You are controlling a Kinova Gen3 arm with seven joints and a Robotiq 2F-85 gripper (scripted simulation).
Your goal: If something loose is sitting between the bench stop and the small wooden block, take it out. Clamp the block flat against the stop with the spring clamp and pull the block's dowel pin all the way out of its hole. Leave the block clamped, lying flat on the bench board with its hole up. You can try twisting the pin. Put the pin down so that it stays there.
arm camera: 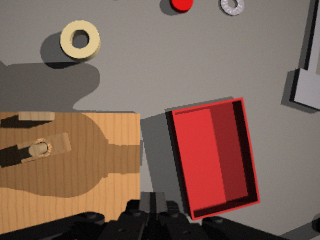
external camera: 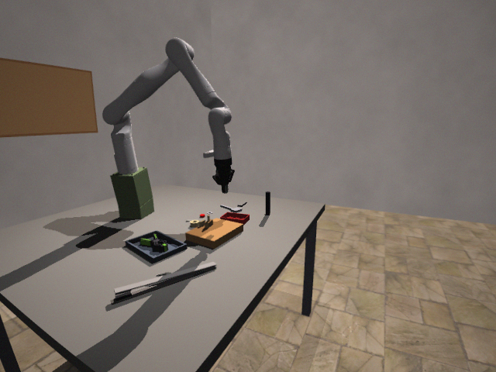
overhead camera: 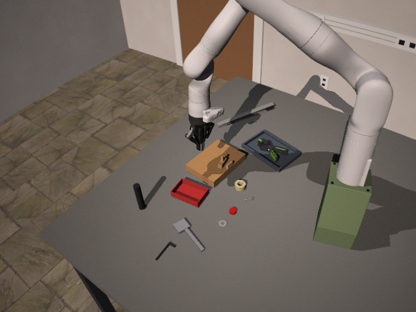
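Note:
My gripper [overhead camera: 200, 147] [external camera: 225, 190] [arm camera: 151, 208] is shut and empty, above the table near the bench board [overhead camera: 201, 162] [external camera: 220, 230] [arm camera: 125, 195]. On the board, the small wooden block [overhead camera: 221, 165] [arm camera: 60, 143] stands askew to the bench stop [overhead camera: 230, 165] [arm camera: 36, 116], with a gap between them. The dowel pin [overhead camera: 221, 158] [arm camera: 38, 149] stands up from the block. I cannot tell whether something loose sits in the shadowed gap. The black and green spring clamp [overhead camera: 274, 155] [external camera: 146, 242] lies in the dark blue tray [overhead camera: 289, 162] [external camera: 139, 253], away from the block.
A red bin [overhead camera: 190, 192] [external camera: 235, 217] [arm camera: 195, 155] lies beside the board. A tape roll [overhead camera: 240, 181] [arm camera: 66, 41], red disc [overhead camera: 233, 210], washer [overhead camera: 220, 223], hammer [overhead camera: 181, 225] and hex key [overhead camera: 162, 251] lie around. A black cylinder [overhead camera: 139, 196] [external camera: 267, 203] stands upright. A long grey tool [overhead camera: 246, 114] lies behind.

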